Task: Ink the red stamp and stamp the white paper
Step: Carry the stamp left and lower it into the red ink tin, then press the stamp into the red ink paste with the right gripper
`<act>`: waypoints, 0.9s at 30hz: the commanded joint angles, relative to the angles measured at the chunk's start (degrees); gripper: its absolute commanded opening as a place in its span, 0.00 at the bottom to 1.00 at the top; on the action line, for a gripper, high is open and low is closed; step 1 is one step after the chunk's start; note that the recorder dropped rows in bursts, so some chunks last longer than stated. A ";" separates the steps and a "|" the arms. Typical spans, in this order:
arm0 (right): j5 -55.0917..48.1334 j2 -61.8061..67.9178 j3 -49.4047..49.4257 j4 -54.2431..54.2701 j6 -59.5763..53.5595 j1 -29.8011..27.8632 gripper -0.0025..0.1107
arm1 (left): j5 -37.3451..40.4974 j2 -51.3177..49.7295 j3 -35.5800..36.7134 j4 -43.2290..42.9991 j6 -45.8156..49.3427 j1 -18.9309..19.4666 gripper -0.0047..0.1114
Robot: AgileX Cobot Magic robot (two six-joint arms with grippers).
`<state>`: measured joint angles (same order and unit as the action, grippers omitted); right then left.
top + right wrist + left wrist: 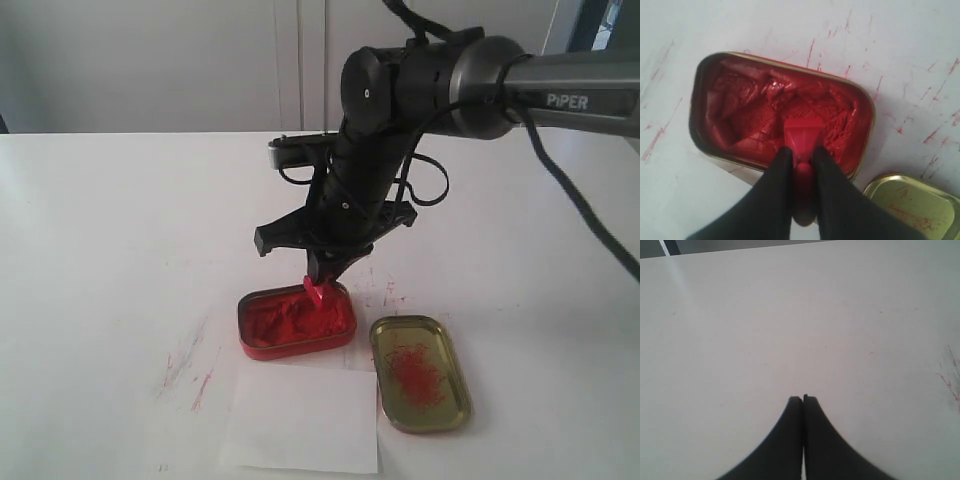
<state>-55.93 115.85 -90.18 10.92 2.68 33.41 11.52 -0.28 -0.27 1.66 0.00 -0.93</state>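
Stamp (pixel 802 134) clamped in right gripper (pixel 802 152), base down just above ink tin (pixel 297 350). I worry sticky paste (pixel 750 107) tugs it askew on lift.

Exterior view: bright, diffuse light washes the table (pixel 100 220) almost blank, so the paper (pixel 300 420), nearer the camera than the right pincer (pixel 320 283), barely stands out. Shadows around that pincer and the tin (pixel 300 348) below it are faint and soft; the lid (pixel 440 400) beside it glints at the rim. The whole picture is slightly soft.

Left wrist view: the left pincer (pixel 803 399) is a blurred black silhouette. Far ahead of it a pale glare streak (pixel 677 277) crosses the table, which greys toward the corners.

Right wrist view: the fingers (pixel 775 200) are out of focus, the stamp (pixel 802 132) is sharper, and wet highlights show on the ink (pixel 750 105).
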 commanded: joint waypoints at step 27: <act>3.68 6.56 -0.47 1.07 -1.59 0.20 0.02 | 0.04 0.28 0.27 0.07 0.00 -0.32 0.04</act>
<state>-52.25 121.50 -90.18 12.67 1.88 33.66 11.52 -0.28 -0.27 1.66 0.00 -0.93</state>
